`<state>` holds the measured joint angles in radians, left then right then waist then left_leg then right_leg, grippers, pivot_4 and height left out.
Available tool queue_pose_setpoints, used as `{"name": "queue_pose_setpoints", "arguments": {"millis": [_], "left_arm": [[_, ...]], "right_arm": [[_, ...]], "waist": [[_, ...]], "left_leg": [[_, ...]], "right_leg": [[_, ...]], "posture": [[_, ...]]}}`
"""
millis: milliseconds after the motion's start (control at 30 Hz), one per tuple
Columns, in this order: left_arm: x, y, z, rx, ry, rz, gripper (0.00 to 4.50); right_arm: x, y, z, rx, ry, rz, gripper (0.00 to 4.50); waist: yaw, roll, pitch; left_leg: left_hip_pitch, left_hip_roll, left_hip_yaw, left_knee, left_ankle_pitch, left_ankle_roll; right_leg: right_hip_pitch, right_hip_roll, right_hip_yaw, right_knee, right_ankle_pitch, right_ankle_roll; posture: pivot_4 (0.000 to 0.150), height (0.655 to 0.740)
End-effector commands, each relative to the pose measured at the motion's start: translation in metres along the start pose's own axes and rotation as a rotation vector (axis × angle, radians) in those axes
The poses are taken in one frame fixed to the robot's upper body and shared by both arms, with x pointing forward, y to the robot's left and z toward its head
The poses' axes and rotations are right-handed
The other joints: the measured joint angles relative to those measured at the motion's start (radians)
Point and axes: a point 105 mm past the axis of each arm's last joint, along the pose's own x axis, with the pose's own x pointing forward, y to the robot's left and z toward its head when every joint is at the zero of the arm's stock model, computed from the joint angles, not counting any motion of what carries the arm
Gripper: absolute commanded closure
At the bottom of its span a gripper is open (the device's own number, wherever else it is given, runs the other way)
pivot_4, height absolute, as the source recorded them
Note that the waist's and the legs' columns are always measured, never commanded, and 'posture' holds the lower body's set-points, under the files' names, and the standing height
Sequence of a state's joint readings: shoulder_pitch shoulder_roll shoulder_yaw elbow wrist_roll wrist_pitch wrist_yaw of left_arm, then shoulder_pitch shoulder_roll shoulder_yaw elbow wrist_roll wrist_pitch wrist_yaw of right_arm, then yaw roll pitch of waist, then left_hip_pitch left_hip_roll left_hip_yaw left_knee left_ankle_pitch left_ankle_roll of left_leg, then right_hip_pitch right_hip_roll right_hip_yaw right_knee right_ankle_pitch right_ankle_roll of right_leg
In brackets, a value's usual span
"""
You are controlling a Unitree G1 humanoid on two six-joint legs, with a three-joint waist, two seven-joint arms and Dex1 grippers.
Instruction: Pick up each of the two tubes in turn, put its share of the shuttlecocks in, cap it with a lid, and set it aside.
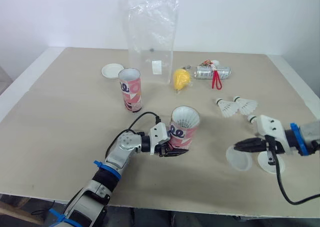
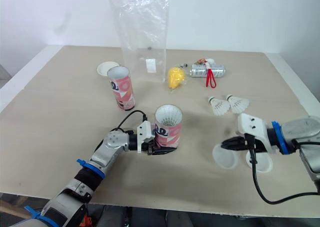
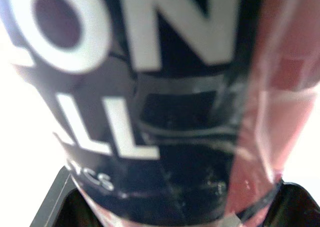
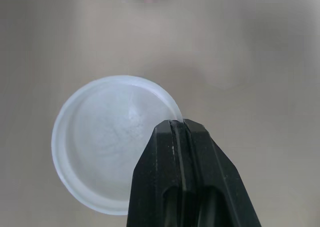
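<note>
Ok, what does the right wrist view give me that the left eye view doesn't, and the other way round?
The right wrist view adds the close-up: the right claw pinched shut on the rim of the lid.

The left eye view adds the left claw shut around the held tube, a shuttlecock at its mouth, the second tube standing upright, three loose shuttlecocks and a spare lid by the right wrist.

Both share the right claw on its lid, over the table.
</note>
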<state>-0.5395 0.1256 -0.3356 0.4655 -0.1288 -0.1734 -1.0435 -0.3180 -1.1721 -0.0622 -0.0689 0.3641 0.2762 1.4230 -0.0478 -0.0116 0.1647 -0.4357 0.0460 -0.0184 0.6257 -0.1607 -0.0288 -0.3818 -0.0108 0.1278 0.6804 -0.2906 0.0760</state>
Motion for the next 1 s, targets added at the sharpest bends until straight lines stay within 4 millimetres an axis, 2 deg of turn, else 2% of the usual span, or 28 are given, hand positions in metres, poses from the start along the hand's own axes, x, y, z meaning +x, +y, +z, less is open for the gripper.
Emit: {"name": "queue_pose_setpoints", "arguments": {"millis": [33, 200, 367, 433, 567, 1000], "left_arm": [[-0.003, 0.000, -0.013, -0.043, 0.047, 0.002, 1.56], [-0.001, 0.000, -0.014, -0.032, 0.063, -0.007, 1.56], [0.001, -0.001, -0.017, -0.037, 0.073, -0.018, 1.56], [0.002, -0.002, -0.017, -0.039, 0.072, -0.022, 1.56], [0.003, -0.002, -0.016, -0.037, 0.070, -0.021, 1.56], [-0.003, -0.001, -0.019, -0.039, 0.083, 0.005, 1.56]], "right_arm": [[-0.020, -0.010, 0.048, -0.132, -0.073, -0.037, 4.47], [-0.023, -0.022, 0.118, -0.335, -0.148, -0.025, 4.47], [-0.008, -0.020, 0.156, -0.458, -0.175, 0.058, 4.47], [0.001, -0.019, 0.164, -0.492, -0.188, 0.093, 4.47], [0.017, -0.021, 0.167, -0.523, -0.180, 0.146, 4.47], [0.031, -0.037, 0.161, -0.585, -0.159, 0.155, 4.47]], "waist": [[0.000, 0.000, 0.000], [0.000, 0.001, 0.000], [0.001, 0.000, 0.000], [0.003, -0.001, 0.000], [0.006, -0.001, 0.000], [0.003, -0.001, 0.000]], "left_leg": [[0.000, 0.000, 0.000, 0.000, 0.000, 0.000], [0.000, 0.000, 0.000, -0.001, 0.000, 0.000], [-0.001, 0.000, 0.000, -0.001, 0.000, 0.000], [-0.002, 0.000, 0.000, -0.001, 0.000, 0.000], [-0.003, 0.000, -0.001, -0.001, 0.000, 0.000], [-0.003, 0.000, 0.000, -0.002, 0.000, 0.000]], "right_leg": [[0.000, 0.000, 0.000, 0.000, -0.001, -0.002], [-0.001, 0.000, 0.000, 0.000, -0.002, -0.005], [-0.002, 0.000, -0.001, -0.001, -0.003, -0.006], [-0.003, -0.001, -0.001, -0.001, -0.003, -0.006], [-0.003, -0.001, -0.002, -0.001, -0.003, -0.006], [-0.004, 0.000, -0.002, -0.001, -0.001, -0.003]], "posture": [[0.150, 0.7400], [0.150, 0.7400], [0.150, 0.7400], [0.150, 0.7400], [0.150, 0.7400], [0.150, 0.7400]]}}
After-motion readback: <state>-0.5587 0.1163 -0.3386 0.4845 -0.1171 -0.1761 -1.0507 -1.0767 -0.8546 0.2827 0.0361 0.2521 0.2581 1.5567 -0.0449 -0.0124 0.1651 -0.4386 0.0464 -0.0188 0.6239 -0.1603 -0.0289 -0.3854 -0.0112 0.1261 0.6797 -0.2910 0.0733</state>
